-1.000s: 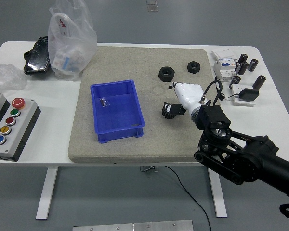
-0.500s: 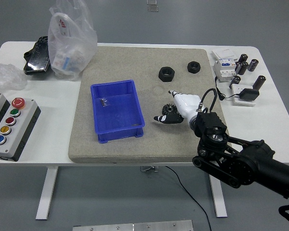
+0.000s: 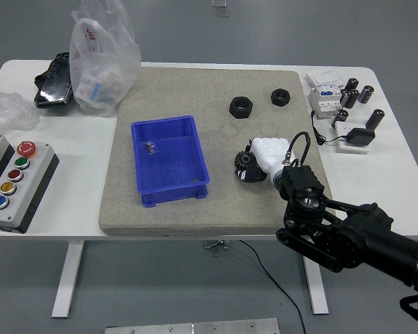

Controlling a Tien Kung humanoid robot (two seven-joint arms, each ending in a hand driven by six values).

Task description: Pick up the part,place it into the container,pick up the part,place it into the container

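My right hand (image 3: 246, 167), white-backed with black fingers, is over the grey mat (image 3: 167, 202), right of the blue container (image 3: 169, 164). Its fingers are curled in tight, and I see a black gear between them. Two black nuts lie on the mat beyond the hand, one (image 3: 241, 107) nearer and one (image 3: 281, 97) further right. A small dark part (image 3: 151, 146) lies inside the container near its far left corner. The left arm is out of view.
A control box with coloured buttons (image 3: 14, 184) sits at the left edge. A plastic bag (image 3: 101, 59) and a black item (image 3: 54, 80) lie at the back left. Electrical parts and black cylinders (image 3: 348, 104) stand at the back right.
The right hand's fingers reached out to the left half a second ago and have now curled back in. The hand has dropped slightly towards the near edge. The nuts have not moved.
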